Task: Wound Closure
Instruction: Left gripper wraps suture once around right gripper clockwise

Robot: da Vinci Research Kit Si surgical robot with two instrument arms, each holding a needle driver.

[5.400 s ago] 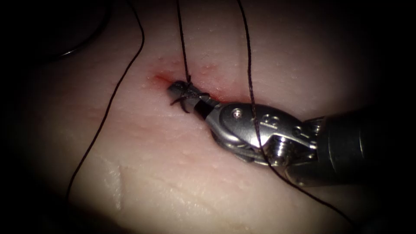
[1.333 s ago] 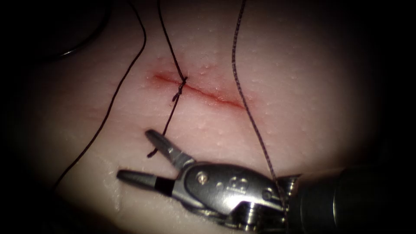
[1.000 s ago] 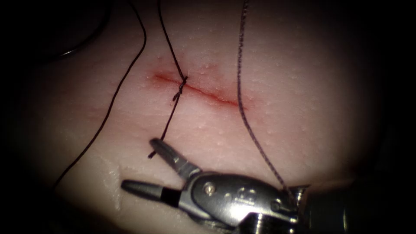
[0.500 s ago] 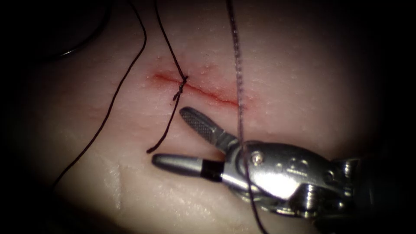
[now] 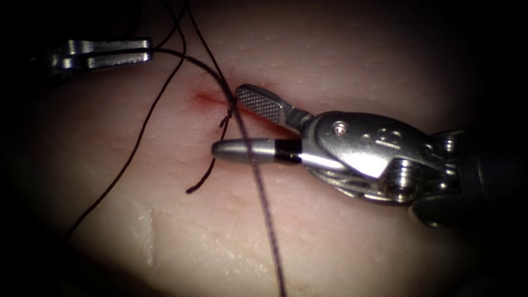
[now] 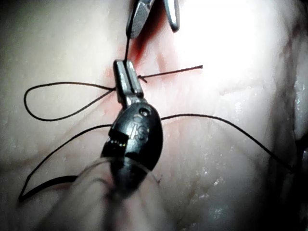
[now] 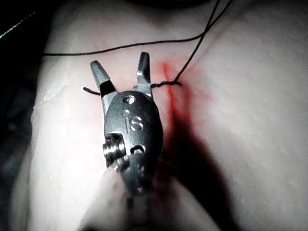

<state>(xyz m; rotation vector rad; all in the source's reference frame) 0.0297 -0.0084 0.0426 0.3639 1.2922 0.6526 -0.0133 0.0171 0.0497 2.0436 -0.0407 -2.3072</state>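
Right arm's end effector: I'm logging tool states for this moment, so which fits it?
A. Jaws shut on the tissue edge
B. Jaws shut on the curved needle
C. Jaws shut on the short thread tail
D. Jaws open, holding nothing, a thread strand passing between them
D: the right arm's silver end effector has its jaws spread beside the knot on the red cut, gripping nothing, with the dark thread running between them.

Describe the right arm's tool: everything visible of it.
The right arm's tool is shiny metal with a rounded wrist housing on a dark shaft. Its jaws stand open and hold nothing: one shows a cross-hatched face, the other is smooth with a black band. It hovers over the cut, beside the knot; a thread crosses the smooth jaw.
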